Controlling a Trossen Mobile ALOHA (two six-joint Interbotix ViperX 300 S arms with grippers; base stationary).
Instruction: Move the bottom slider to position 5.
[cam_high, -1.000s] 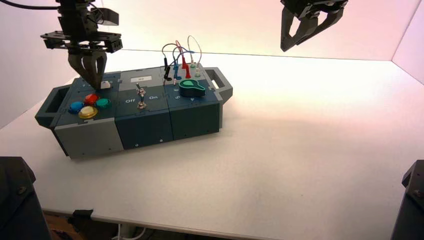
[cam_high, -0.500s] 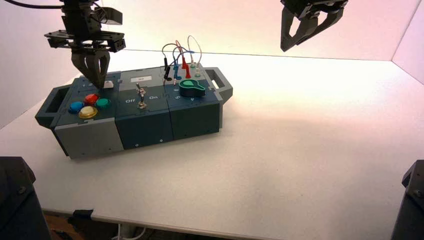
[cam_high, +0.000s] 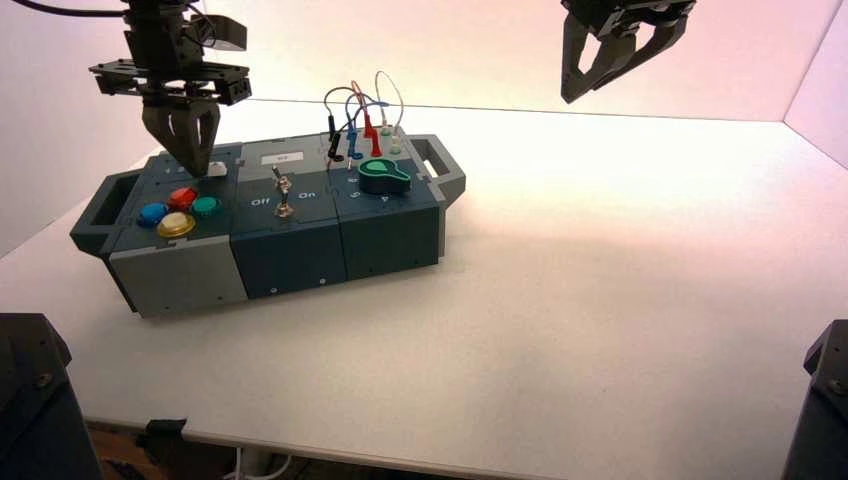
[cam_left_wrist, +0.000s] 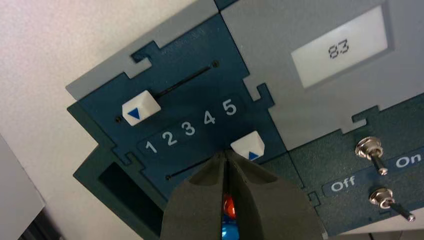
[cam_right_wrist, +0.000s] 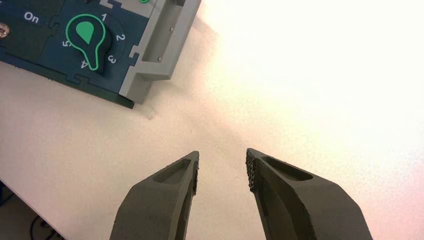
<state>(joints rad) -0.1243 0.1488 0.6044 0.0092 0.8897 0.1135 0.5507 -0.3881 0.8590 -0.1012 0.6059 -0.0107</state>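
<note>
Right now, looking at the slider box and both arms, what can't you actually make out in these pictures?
- Bottom slider: in the left wrist view, the left gripper covers the near part of its knob and much of its track.
- Round buttons: same view, only slivers show between the closed jaws.
- Slider digits: too small to read in the high view.
- Green knob: in the right wrist view, the box is cut off by the edge.

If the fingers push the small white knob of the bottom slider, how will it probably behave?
The small white squarish knob of the bottom slider sits in a narrow slot, so it probably slides only along it. It looks hard and stiff. It already stands near digit 5. The shut left gripper has a narrow tip that might slip off its sloped top.
</note>
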